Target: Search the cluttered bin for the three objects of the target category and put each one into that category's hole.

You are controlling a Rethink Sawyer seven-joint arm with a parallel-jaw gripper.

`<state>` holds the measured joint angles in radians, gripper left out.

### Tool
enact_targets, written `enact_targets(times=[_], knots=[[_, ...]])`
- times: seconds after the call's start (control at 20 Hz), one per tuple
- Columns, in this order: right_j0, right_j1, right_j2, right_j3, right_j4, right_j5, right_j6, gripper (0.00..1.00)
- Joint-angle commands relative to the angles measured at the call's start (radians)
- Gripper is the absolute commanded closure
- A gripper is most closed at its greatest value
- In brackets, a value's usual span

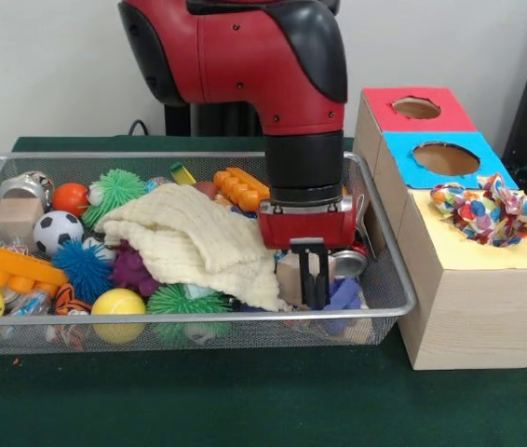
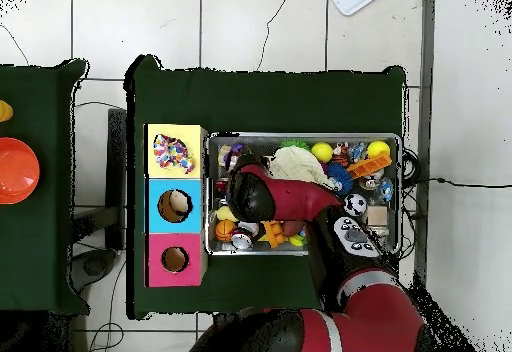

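Three coloured holes are set in a row on the wooden box (image 1: 468,307) beside the wire bin (image 1: 389,279), so that each category is given its own slot: red (image 1: 416,108) farthest, blue (image 1: 446,158) in the middle, yellow nearest. The yellow one is already plugged by a crumpled multicoloured cloth (image 1: 487,212), which suggests that soft fabric is being sorted there. The gripper (image 1: 312,289) is lowered into the bin's corner nearest the box, and its dark fingers (image 1: 308,275) are seen pointing down at a tilt among the clutter; whether anything is pinched between them cannot be told from here, as the tips are lost among a pale block and a silver tin. A cream knitted cloth (image 1: 194,237) is draped over the toys in the middle of the bin, just beside the gripper, and it is judged a likely next target. From overhead, the near corner is hidden by the arm, so contact is left uncertain.
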<state>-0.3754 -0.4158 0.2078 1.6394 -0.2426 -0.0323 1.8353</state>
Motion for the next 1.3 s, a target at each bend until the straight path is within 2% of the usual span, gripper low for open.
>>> enact_targets(times=[0.05, 0.3, 0.4, 0.6, 0.95, 1.2, 1.25, 1.3], knots=[[0.021, 0.145, -0.057, -0.094, -0.011, 0.001, 0.091, 1.0], [0.032, 0.185, -0.081, -0.127, -0.009, 0.009, 0.084, 1.0], [0.02, 0.213, -0.069, -0.142, -0.002, 0.081, 0.063, 1.0], [0.049, 0.237, -0.111, -0.161, 0.023, 0.2, 0.049, 1.0], [0.028, 0.238, -0.082, -0.14, 0.042, 0.233, 0.074, 1.0], [0.014, 0.217, -0.056, -0.12, 0.055, 0.309, 0.059, 1.0], [0.011, 0.215, -0.052, -0.116, 0.051, 0.293, 0.059, 0.0], [0.008, 0.215, -0.048, -0.116, 0.048, 0.29, 0.055, 0.0]])
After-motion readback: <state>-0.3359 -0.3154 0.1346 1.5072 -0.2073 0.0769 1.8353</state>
